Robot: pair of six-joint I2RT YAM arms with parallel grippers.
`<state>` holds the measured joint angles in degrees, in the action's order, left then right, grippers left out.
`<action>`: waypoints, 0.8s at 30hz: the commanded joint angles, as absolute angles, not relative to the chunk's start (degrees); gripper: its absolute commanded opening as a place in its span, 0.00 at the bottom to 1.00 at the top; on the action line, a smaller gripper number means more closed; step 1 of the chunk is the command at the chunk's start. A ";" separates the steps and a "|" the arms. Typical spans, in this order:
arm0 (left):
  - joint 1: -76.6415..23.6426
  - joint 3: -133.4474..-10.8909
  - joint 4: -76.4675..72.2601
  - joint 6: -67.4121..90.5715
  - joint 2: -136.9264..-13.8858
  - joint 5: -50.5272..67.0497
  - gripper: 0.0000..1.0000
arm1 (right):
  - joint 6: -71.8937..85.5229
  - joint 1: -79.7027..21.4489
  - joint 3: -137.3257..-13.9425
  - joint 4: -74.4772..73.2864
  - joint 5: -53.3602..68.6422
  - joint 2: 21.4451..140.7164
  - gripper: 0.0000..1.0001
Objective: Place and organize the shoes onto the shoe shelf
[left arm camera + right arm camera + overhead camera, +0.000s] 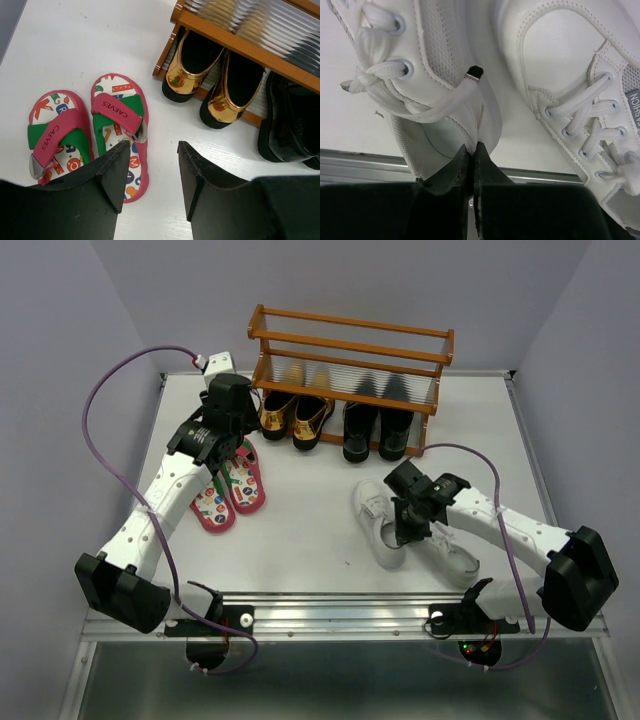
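The gold loafers (pixel 186 80) and black boots (pixel 360 430) are found side by side on the lower tier of the shoe shelf (pixel 350 350), heels projecting forward. The pink flip-flops (pixel 117 107) are laid on the table (pixel 310 530) just left of the loafers, under the left gripper (pixel 153 145), its jaws spread and empty. The right gripper (pixel 474 146) is pinched onto the edge of one white sneaker (pixel 440 60); the second sneaker (pixel 570 75) lies just beside.

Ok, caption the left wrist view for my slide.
Open left end effector over pink sandals; gold loafers and black boots sit in the shelf.
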<state>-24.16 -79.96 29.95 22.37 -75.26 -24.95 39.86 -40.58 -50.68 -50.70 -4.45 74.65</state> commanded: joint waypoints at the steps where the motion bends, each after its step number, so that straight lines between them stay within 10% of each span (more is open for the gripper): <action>1: -24.08 -79.54 27.33 22.15 -73.56 -24.17 0.54 | 33.23 -41.13 -60.02 -55.52 -4.57 71.10 0.01; 24: -23.99 -80.25 26.46 22.85 -70.75 -24.70 0.54 | 25.58 -41.13 -118.79 -61.87 -22.75 92.18 0.01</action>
